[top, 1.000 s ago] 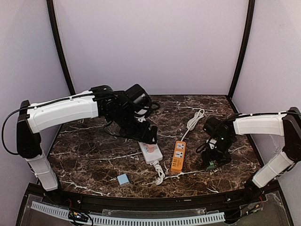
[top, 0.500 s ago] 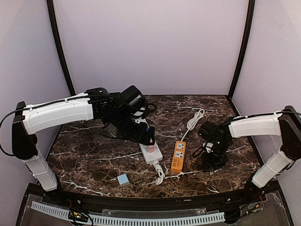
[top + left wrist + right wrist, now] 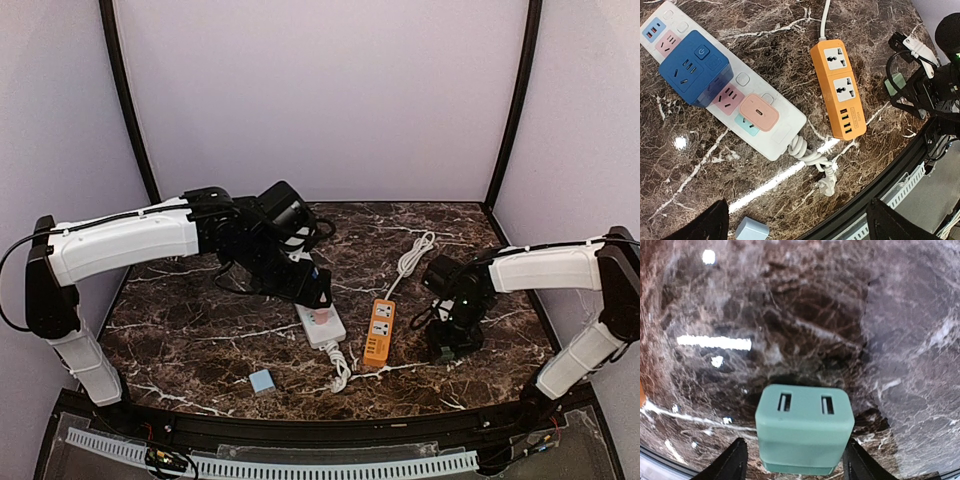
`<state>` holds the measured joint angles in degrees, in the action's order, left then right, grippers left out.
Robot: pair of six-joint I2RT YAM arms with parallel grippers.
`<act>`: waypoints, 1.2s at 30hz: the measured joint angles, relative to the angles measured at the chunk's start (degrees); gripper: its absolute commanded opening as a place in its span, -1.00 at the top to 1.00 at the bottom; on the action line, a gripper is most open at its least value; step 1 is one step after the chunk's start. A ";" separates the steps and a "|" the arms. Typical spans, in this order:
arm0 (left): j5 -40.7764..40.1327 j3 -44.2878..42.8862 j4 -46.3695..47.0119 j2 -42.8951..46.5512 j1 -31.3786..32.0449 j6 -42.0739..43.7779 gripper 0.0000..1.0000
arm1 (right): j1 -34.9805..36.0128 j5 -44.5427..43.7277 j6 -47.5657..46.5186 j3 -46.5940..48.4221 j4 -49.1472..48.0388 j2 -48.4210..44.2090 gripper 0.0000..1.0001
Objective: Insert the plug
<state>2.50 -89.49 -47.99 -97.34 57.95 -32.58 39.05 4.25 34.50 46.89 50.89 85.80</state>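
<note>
A mint green plug adapter (image 3: 804,427) with two slots on its top face sits on the dark marble table. My right gripper (image 3: 795,452) is open with one finger on each side of it; the right finger touches it and the left finger stands a little apart. In the top view the right gripper (image 3: 447,342) is down at the table, right of the orange power strip (image 3: 379,332). My left gripper (image 3: 800,225) is open and empty, hovering above the white power strip (image 3: 775,140), which carries a blue cube plug (image 3: 694,70) and a pink plug (image 3: 759,113).
A small light blue adapter (image 3: 262,381) lies near the front edge. The white strip's coiled cord and plug (image 3: 822,172) lie between the two strips. The orange strip's white cord (image 3: 412,255) runs toward the back. The table's front edge is close to the right gripper.
The right gripper has shifted slightly left and settled over the mint adapter. The left gripper is still above the white strip.
</note>
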 measured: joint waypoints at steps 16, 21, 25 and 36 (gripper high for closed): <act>2.67 -0.48 -0.20 0.26 -2.51 4.66 -0.91 | 4.61 -7.17 9.20 -10.93 -10.67 -10.43 -0.13; 3.34 -3.45 -0.33 -0.48 -3.39 6.43 -0.91 | 5.18 -8.44 11.98 -13.75 -13.49 -13.86 -0.12; 4.22 -4.48 -0.37 -1.22 -3.76 7.08 -0.91 | 5.20 -9.46 13.35 -14.38 -14.71 -14.36 -0.07; 5.53 -4.57 -0.52 -2.14 -3.85 7.52 -0.90 | 5.60 -11.63 14.38 -14.71 -16.63 -14.03 0.33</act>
<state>8.03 -94.06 -48.51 -99.48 54.11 -25.06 44.64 -7.38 48.88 32.18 34.26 71.77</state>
